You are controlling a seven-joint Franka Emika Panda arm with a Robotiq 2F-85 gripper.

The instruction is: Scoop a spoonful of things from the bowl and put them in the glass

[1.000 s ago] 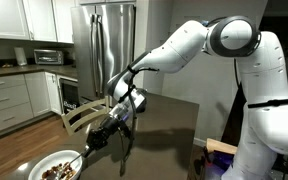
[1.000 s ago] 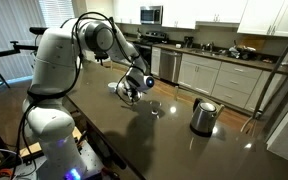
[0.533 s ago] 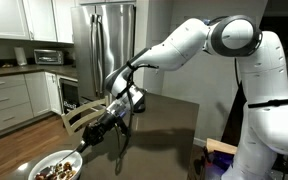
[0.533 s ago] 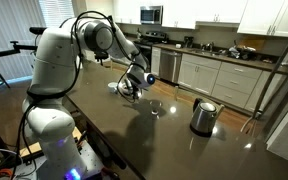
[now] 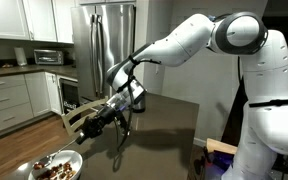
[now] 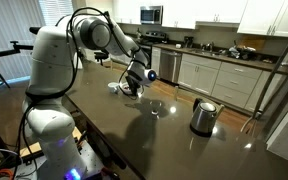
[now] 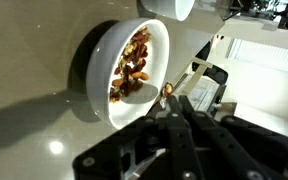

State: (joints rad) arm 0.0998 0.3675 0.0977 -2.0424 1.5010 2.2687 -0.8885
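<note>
A white bowl (image 7: 96, 62) holds brown nuts and dried fruit (image 7: 132, 68). It shows at the lower left in an exterior view (image 5: 52, 166) and beside the gripper in an exterior view (image 6: 118, 87). My gripper (image 7: 170, 100) is shut on a spoon (image 7: 167, 90), whose tip carries a small brown piece just past the bowl's rim. In an exterior view the gripper (image 5: 106, 117) hangs above and to the right of the bowl. A clear glass (image 6: 156, 109) stands on the dark counter, apart from the bowl.
A metal pot (image 6: 203, 116) stands further along the dark counter (image 6: 184, 140). A steel fridge (image 5: 106, 45) and kitchen cabinets (image 5: 9, 100) stand behind. A wooden chair (image 5: 79, 115) is near the arm.
The gripper has risen and drawn back from the bowl, lifting the spoon out of the food.
</note>
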